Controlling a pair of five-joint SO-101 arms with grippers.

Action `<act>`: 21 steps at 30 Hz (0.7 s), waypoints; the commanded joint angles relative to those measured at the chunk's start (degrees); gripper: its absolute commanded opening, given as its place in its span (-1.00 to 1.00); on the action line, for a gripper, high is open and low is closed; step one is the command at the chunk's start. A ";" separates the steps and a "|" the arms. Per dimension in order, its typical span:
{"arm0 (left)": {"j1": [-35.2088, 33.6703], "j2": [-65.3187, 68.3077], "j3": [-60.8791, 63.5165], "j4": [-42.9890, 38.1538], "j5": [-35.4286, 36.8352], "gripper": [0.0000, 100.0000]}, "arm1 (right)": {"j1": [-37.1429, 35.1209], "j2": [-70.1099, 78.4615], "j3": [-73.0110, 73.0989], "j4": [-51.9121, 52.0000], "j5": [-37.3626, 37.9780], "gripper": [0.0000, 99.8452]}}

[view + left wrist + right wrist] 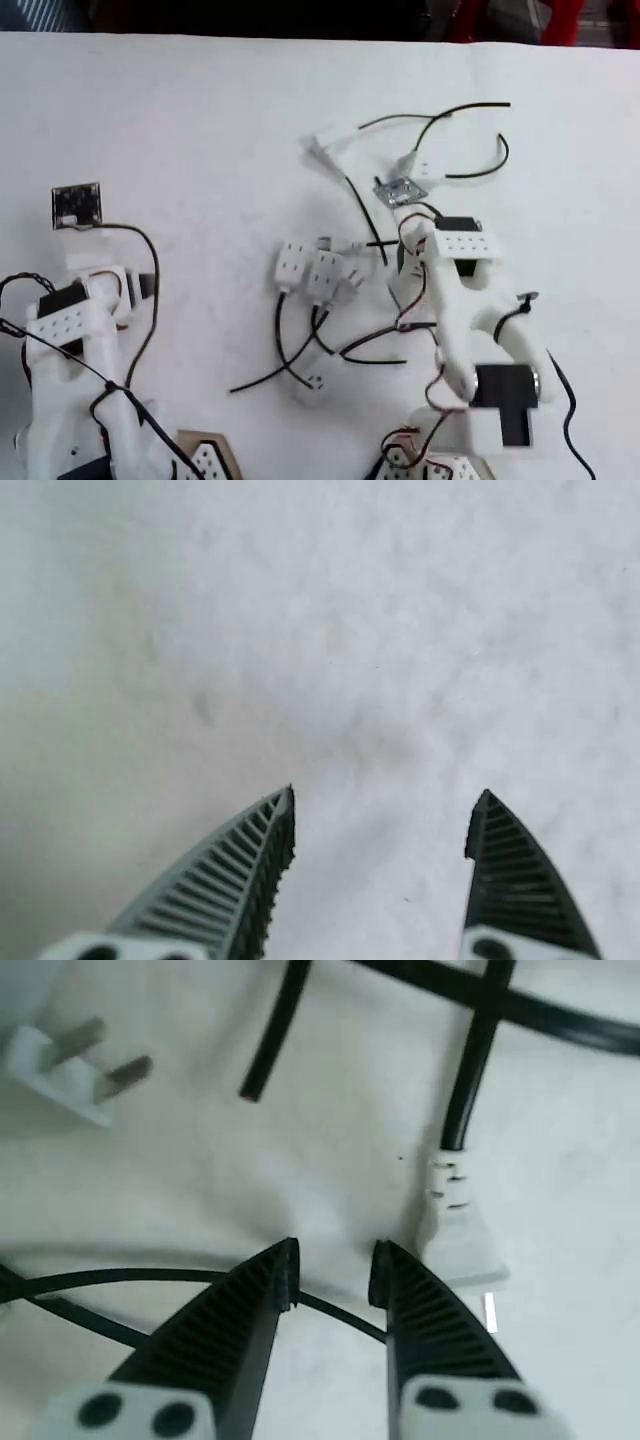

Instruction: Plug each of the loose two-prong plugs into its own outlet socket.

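1. At the far left of the high view we see the left arm's small dark square camera board held above the white table. A dark cable runs from it down past the left arm.
2. In its own wrist view, the left gripper has its fingers spread wide with nothing between them, and bare table lies below.
3. Near the middle of the table, a cluster of white outlet sockets sits side by side, with black cords trailing toward the near edge. A small white piece lies among those cords, and we cannot tell whether it is a plug or a socket.
4. Beyond the sockets lie two loose plugs, the far-left plug and the far-right plug. Each is on a black cord and both are apart from the sockets. The right arm's small camera board shows just beside the far-right plug.
5. The right arm stands right of the sockets. The right gripper has its fingers narrowly apart and pinches nothing, while a thin black cable crosses the table beneath the tips. A flat white plug lies just beside one fingertip. A two-prong plug lies farther off, its prongs bare.
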 commanded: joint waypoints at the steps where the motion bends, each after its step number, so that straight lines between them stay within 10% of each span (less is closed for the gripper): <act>1: -0.31 -1.54 -0.09 -0.97 0.09 -0.45 | 2.59 1.36 -5.10 -1.10 0.35 -0.77; 21: -0.31 -1.54 -0.09 -0.97 0.09 -0.45 | 6.20 2.33 -19.16 12.26 8.09 -0.76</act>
